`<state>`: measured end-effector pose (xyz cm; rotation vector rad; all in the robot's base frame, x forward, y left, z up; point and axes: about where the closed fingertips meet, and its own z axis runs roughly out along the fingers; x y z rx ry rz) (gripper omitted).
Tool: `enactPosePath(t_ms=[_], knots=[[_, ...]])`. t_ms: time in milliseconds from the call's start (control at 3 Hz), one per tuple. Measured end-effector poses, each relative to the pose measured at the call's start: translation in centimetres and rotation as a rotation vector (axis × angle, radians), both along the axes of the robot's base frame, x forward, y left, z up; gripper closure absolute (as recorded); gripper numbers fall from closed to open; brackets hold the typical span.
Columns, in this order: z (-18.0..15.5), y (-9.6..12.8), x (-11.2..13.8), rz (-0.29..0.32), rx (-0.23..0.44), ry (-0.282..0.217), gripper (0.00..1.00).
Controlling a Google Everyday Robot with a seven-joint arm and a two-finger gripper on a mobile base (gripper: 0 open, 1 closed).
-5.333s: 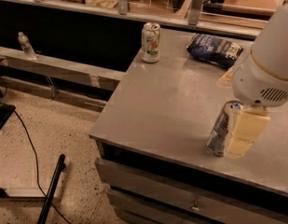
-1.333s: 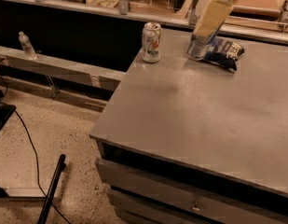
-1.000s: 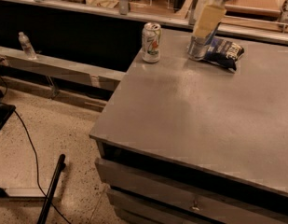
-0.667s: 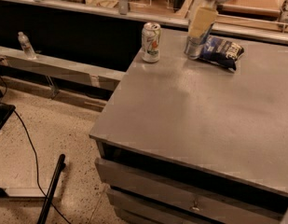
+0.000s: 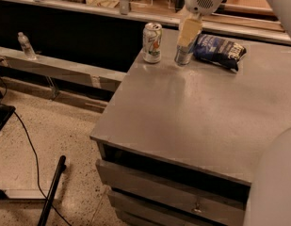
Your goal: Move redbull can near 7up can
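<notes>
RISK: redbull can (image 5: 182, 56) is slim and tall, could topple on release or clip 7up can (image 5: 152, 42) if the arm drags sideways | POS: far edge of tabletop (image 5: 192, 112), just right of 7up can, beside chip bag (image 5: 219, 51) | gripper (image 5: 188, 32) directly above, clamped on can's upper part

I'm watching the slim silver blue-marked can (image 5: 182, 56) held just above the grey surface (image 5: 192, 117), near the wider whitish-green soda can (image 5: 152, 42), which is upright; my pincer (image 5: 189, 32) is covering the slim can's top.
</notes>
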<state>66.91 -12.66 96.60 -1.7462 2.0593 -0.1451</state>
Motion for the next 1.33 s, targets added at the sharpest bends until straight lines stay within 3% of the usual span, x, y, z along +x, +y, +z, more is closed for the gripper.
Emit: enactPosePath(t_ms=[333,667,1333], knots=[[-1.4,1.2,0.6,0.023,0.009,0.029,1.00],[-2.4,2.2,1.2,0.042,0.023,0.048,0.85],[-3.5,3.2,2.0,0.059,0.034,0.062,0.39]])
